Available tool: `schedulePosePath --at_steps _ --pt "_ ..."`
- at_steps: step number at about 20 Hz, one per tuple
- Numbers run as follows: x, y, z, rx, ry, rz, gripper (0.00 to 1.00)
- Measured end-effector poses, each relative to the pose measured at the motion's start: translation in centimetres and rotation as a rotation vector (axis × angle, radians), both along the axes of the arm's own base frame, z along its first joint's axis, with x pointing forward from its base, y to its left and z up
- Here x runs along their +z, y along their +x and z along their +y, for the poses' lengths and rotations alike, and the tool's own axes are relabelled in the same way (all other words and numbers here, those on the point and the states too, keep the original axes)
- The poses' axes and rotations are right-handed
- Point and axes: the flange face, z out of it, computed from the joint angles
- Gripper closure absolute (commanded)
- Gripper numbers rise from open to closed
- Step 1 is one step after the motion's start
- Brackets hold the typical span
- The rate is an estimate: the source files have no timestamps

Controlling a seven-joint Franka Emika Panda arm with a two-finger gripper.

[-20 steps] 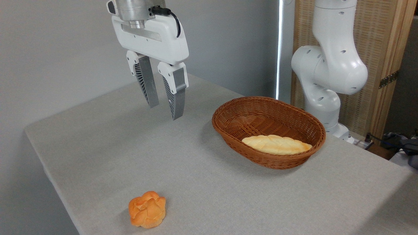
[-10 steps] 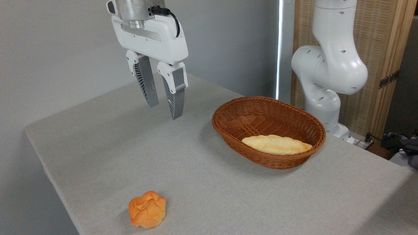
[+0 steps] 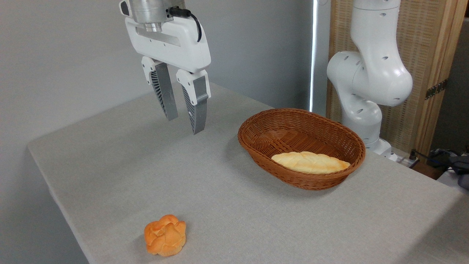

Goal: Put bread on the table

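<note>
Count of bread pieces: two — one bread (image 3: 310,162), one bun (image 3: 165,235).
Count of baskets: one.
Count of arms: one, with one gripper.
Bread, shape: long, slender, braided along its top, tapering to pointed ends.
Bread, colour: pale yellow going to golden-brown along its right end and lower edge.
Bread, place: lies flat inside the basket (image 3: 263,126), on its floor, along the near wall toward the right end; it is not on the cloth.
Basket, material: brown woven wicker, with a tight ribbed weave and a thicker rolled rim.
Basket, shape: oval, shallow, walls flaring outward; it stands on the right half of the table.
Bun, shape: small, round, knotted into lobes, with a smooth glossy orange surface.
Bun, place: sits alone on the cloth near the front left edge, well apart from the basket.
Table (image 3: 227,205): large, flat, covered in light grey cloth with a fine fabric grain; the far left corner is rounded.
Gripper (image 3: 184,125): white body under a metal wrist, with a black cable at the top.
Fingers (image 3: 198,110): two, grey, long and tapering, ribbed on their sides.
Gripper, state: fingers spread apart with nothing between them.
Gripper, place: hangs in the air above the far left part of the table, to the left of the basket, clear of it.
Arm (image 3: 370,73): smooth white rounded casing, rising behind the basket at the right.
</note>
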Motion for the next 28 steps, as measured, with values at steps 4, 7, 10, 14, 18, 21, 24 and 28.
schedulePosePath --at_steps 4,7,10,14,18,21,24,28 --pt "0.0 0.0 0.0 0.000 0.000 0.000 0.00" --pt "0.0 0.0 0.0 0.000 0.000 0.000 0.00" --pt "0.0 0.0 0.0 -0.001 0.000 0.000 0.00" --pt "0.0 0.0 0.0 -0.001 0.000 0.000 0.00" --pt "0.0 0.0 0.0 -0.001 0.000 0.000 0.00" --pt "0.0 0.0 -0.1 -0.001 0.000 0.001 0.00" --pt "-0.4 -0.1 -0.2 -0.003 0.001 0.009 0.00" --pt "-1.5 -3.0 0.1 -0.008 0.001 0.037 0.00"
